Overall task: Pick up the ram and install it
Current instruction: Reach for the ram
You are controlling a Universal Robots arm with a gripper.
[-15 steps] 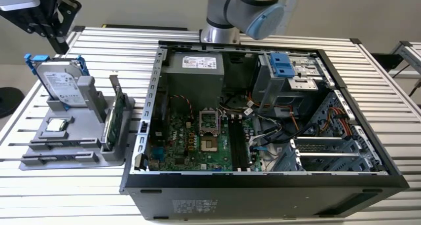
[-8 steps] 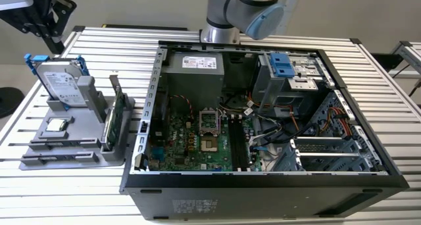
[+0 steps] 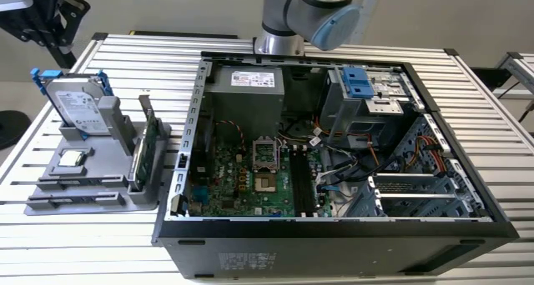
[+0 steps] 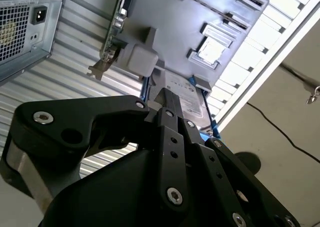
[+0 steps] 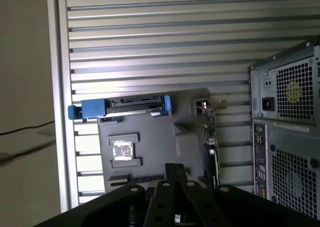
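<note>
1. Ram (image 3: 79, 184): one thin dark strip, apparently edge-on in the near slots of the grey holder (image 3: 109, 172), at the exterior view's left of the case (image 3: 334, 247).
2. Gripper (image 5: 176, 170): one, above the holder in the first wrist view; fingers pressed together, grasping nothing.
3. Step: approach, with the pick-up not begun. A grasp calls for parted fingers straddling the strip.
4. Also racked: one hard drive (image 3: 79, 107), one green card (image 3: 150, 150), one processor (image 3: 71, 159).

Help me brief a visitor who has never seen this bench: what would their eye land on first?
First, the open black computer case in the middle of the exterior view, its green motherboard exposed. Then, at the exterior view's left, the grey holder tray with a silver hard drive on blue rails standing upright and a green card on edge. In the first wrist view the black gripper hangs over that tray.
</note>
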